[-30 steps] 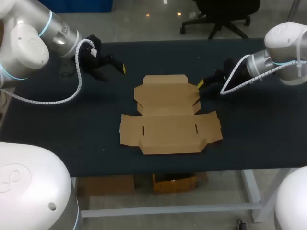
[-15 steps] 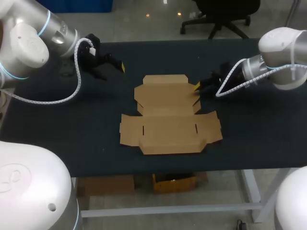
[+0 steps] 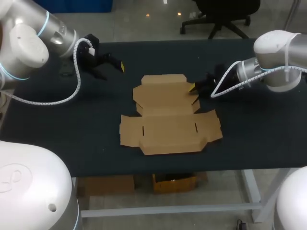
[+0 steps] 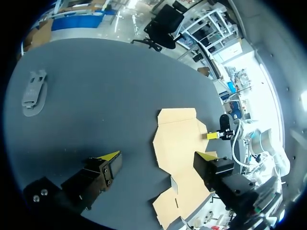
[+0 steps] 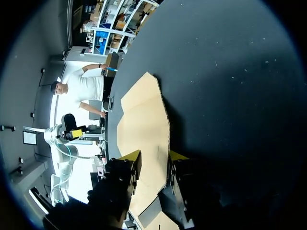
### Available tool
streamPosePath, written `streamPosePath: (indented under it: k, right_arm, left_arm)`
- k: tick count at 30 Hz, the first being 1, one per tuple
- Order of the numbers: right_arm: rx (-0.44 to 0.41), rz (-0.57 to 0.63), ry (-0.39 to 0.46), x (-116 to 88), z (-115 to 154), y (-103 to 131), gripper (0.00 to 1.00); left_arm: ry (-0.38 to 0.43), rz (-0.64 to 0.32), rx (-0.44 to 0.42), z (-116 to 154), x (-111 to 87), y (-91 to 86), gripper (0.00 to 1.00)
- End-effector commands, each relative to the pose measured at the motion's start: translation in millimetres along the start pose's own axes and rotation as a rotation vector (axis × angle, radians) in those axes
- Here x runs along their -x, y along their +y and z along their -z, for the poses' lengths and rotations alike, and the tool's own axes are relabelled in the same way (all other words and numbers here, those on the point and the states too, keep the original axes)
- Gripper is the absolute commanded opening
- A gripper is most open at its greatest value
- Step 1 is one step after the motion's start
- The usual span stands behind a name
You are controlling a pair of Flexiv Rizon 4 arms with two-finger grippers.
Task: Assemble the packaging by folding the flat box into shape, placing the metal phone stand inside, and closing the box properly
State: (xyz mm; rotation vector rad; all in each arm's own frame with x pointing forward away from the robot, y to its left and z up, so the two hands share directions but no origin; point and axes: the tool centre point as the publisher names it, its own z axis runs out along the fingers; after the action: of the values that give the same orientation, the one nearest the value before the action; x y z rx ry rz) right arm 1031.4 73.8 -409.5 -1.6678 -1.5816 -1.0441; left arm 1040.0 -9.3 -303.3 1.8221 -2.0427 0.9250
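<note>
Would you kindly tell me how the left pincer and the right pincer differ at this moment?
The left pincer hovers over bare table, apart from the box; the right pincer is at the box's right edge. The left pincer's fingers are spread wide with nothing between them; the right pincer's stand closer together, with the box's edge between them. Both are open and have yellow tips.

Bare table (image 3: 72,129) showing on every side of the flat box (image 3: 168,115)

The flat box is covering the middle, barring low passes there; the right gripper (image 3: 193,89) is crowding its right rear flap, fingers parted astride the edge; the left gripper (image 4: 159,155) is hovering wide open over bare surface; the phone stand (image 4: 34,93) is lying well apart from the box.
</note>
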Motion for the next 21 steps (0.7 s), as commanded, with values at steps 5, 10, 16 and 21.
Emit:
streamPosePath:
  k: [5,10,16,21]
  right_arm:
    - [0.009,0.063,0.049,-4.3,-1.4,2.2,0.00]
    - [0.038,0.104,0.075,-11.5,4.8,0.0,0.00]
    - [0.077,0.155,0.111,-22.3,13.0,-0.1,0.00]
    - [0.102,0.202,0.145,-31.5,18.9,1.8,0.00]
  left_arm:
    - [0.028,-0.018,0.001,-1.7,2.0,-1.4,1.00]
    - [0.052,-0.038,-0.002,-1.8,2.7,-3.1,1.00]
    - [0.087,-0.078,-0.013,-3.3,2.2,-4.8,1.00]
    - [0.130,-0.129,-0.047,-4.7,1.0,-6.7,1.00]
